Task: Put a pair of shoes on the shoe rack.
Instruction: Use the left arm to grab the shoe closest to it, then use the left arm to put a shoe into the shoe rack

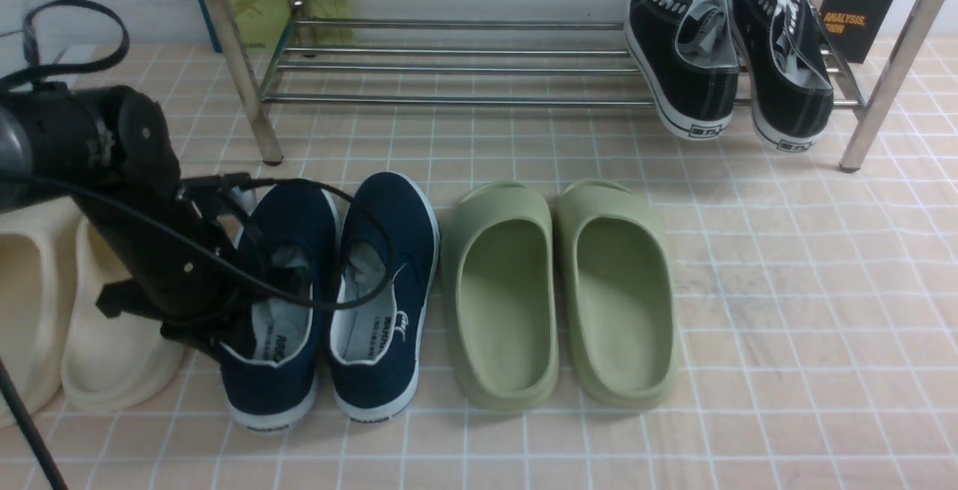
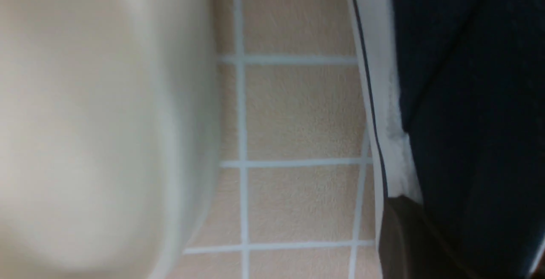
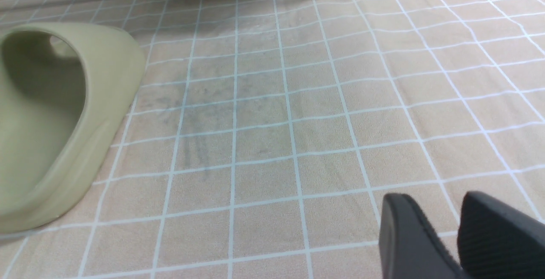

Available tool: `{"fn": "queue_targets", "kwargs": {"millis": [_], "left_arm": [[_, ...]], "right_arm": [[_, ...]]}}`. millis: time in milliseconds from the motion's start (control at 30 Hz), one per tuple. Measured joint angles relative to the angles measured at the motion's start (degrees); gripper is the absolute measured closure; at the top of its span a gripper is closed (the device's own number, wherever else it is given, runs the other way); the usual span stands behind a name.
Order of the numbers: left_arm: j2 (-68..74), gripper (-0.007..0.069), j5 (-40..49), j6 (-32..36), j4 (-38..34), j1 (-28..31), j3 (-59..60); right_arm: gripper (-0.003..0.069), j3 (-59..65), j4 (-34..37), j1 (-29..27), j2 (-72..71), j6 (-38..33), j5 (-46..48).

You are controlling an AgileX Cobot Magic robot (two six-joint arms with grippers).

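Two navy slip-on shoes stand side by side on the tiled floor in the front view, the left one (image 1: 288,228) and the right one (image 1: 389,250), toes toward the chrome shoe rack (image 1: 464,99). My left gripper (image 1: 238,329) reaches down at the left shoe's heel opening and grips its outer side wall. In the left wrist view one dark finger (image 2: 404,236) lies against the navy shoe (image 2: 468,100) above its white sole; the other finger is hidden. My right gripper (image 3: 430,202) hovers over bare floor, empty, its jaws slightly apart. It is out of the front view.
Two black lace-up sneakers (image 1: 685,56) hang heel-down at the rack's right end. A green slide pair (image 1: 501,295) sits right of the navy shoes and shows in the right wrist view (image 3: 55,113). Cream slides (image 1: 112,355) lie close on the left (image 2: 85,121).
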Motion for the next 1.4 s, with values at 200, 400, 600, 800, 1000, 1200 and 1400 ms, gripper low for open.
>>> {"fn": "queue_targets", "kwargs": {"millis": [200,400,600,800,1000,1200,1400], "left_arm": [[-8.91,0.0576,3.46,0.08,-1.5,-0.02,-5.42],[-4.23,0.0578,8.74,0.83,-2.36,-0.02,-16.69],[7.46,0.0578,13.62,0.83,-2.48,-0.02,-32.38],[21.89,0.0578,20.18,-1.09,-1.92,-0.02,-51.41],[31.74,0.0561,20.18,-4.2,-1.52,-0.02,-65.38],[36.08,0.0476,18.19,-6.1,-3.18,-0.62,-71.62],[37.16,0.0316,16.34,-5.04,-3.19,-0.62,-72.25]], "right_arm": [[0.045,0.0,-0.06,0.0,0.0,0.0,0.0],[0.0442,0.0,-0.06,0.0,0.0,0.0,0.0],[0.0435,0.0,-0.06,0.0,0.0,0.0,0.0],[0.0428,0.0,-0.11,0.0,0.0,0.0,0.0],[0.0422,0.0,-0.17,0.0,0.0,0.0,0.0],[0.0421,0.0,-0.11,0.0,0.0,0.0,0.0],[0.0421,0.0,-0.04,0.0,0.0,0.0,0.0]]}}
